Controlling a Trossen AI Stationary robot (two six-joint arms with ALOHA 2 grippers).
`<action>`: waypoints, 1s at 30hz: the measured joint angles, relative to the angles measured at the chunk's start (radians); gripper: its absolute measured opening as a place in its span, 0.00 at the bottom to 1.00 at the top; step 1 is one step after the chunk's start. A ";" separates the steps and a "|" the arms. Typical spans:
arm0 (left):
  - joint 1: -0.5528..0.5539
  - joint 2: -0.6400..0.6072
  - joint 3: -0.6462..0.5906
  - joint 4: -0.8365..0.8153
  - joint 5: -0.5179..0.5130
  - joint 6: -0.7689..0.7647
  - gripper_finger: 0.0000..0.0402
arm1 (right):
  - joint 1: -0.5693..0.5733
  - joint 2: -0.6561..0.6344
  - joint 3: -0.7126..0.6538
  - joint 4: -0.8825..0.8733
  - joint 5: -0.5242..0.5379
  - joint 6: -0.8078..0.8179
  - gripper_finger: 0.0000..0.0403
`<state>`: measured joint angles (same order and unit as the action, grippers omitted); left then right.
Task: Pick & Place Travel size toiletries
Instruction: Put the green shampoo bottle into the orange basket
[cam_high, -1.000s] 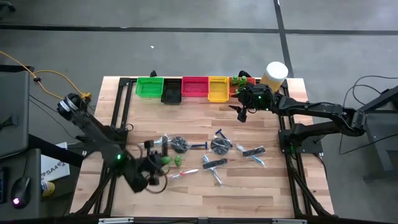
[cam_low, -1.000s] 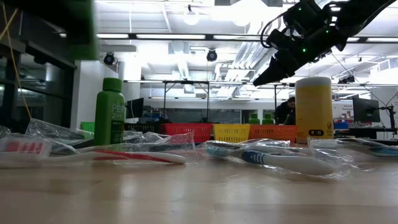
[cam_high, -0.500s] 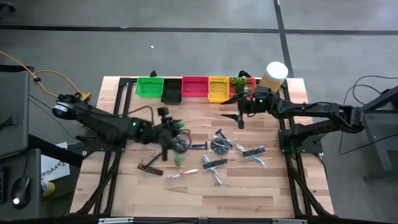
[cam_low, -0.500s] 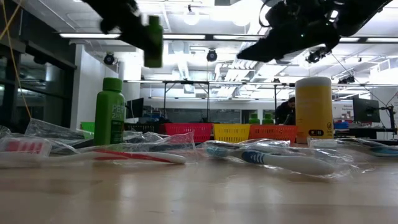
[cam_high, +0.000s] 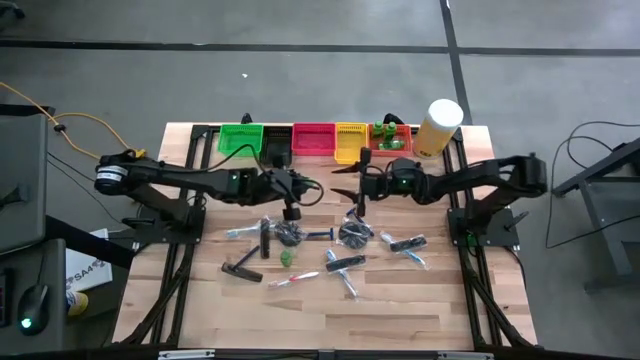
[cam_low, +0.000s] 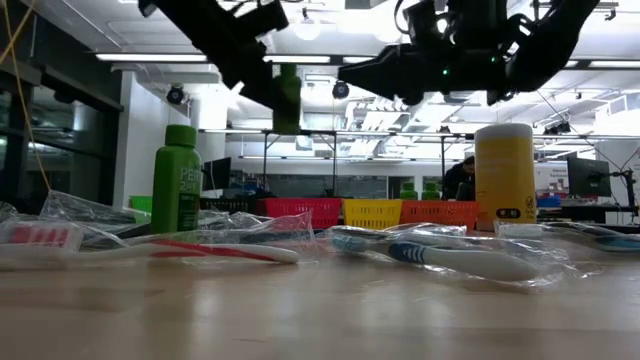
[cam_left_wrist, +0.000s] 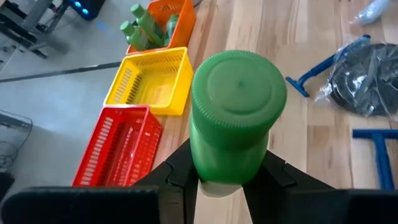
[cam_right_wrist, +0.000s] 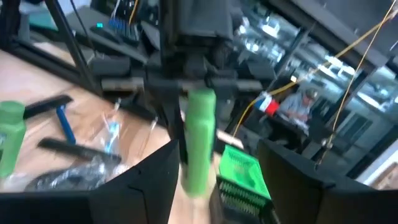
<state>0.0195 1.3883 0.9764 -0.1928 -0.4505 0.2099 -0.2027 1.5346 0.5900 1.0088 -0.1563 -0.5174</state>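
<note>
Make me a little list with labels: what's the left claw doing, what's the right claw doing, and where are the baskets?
Left gripper: shut on a green bottle, held up above the table.
Right gripper: open, empty, in the air facing the left one.
Baskets: green bin, red bin, yellow bin in a row along the table's far edge.

Bright overhead ceiling lights glare in the low view; right wrist view blurred.

Overhead down, table-level across, two wrists, shared green bottle (cam_left_wrist: 236, 118)
</note>
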 joint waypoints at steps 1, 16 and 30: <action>0.004 0.007 0.000 0.003 0.005 0.005 0.23 | 0.001 0.020 0.004 0.026 -0.004 0.010 0.52; 0.007 0.053 0.000 0.068 0.026 0.049 0.23 | 0.009 0.211 0.190 0.027 -0.086 0.068 0.52; 0.007 0.053 0.000 0.087 0.063 0.055 0.23 | 0.009 0.224 0.245 -0.087 -0.110 0.068 0.51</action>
<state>0.0261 1.4410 0.9764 -0.1061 -0.3879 0.2649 -0.1936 1.7582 0.8352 0.9220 -0.2661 -0.4489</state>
